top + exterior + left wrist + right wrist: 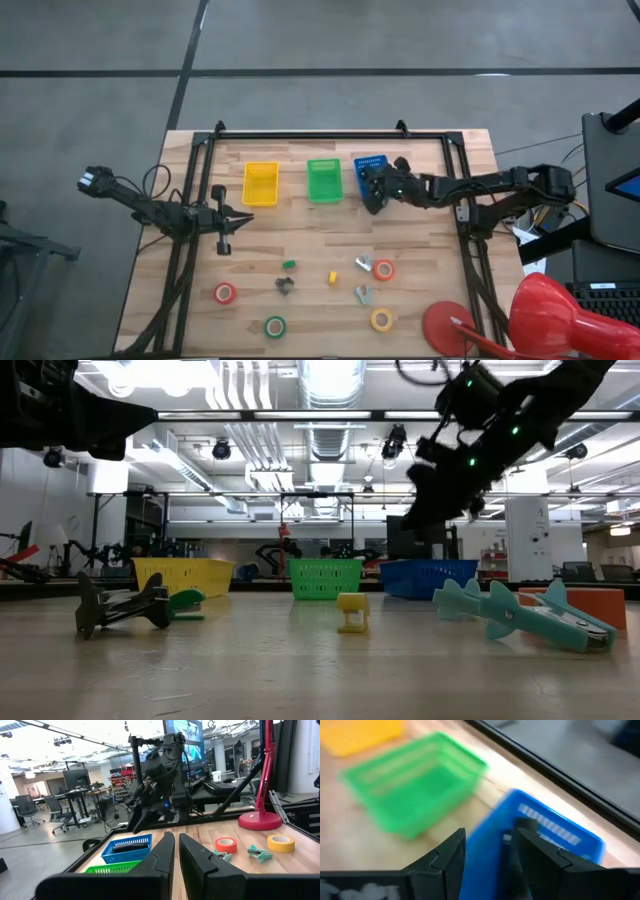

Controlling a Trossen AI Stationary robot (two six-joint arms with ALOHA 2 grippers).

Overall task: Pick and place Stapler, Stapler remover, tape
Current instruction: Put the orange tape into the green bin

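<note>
The dark stapler (127, 848) lies inside the blue basket (371, 163). My right gripper (490, 855) hovers open over that basket's near side and holds nothing. Ring-shaped tape rolls lie flat on the near table: red (225, 293), green (275, 326), yellow (381, 319), orange-red (383, 269). Small claw-shaped staple removers lie between them: a dark (285, 286) one and two pale ones (364, 263) (362, 294), along with green and yellow mini staplers. My left gripper (226, 228) waits shut over the table's left part, near the yellow basket (261, 183).
The green basket (324, 180) stands between the yellow and blue ones along the far side. A red desk lamp (445, 325) has its base on the near right corner. A black frame (330, 135) borders the table's far edge and sides.
</note>
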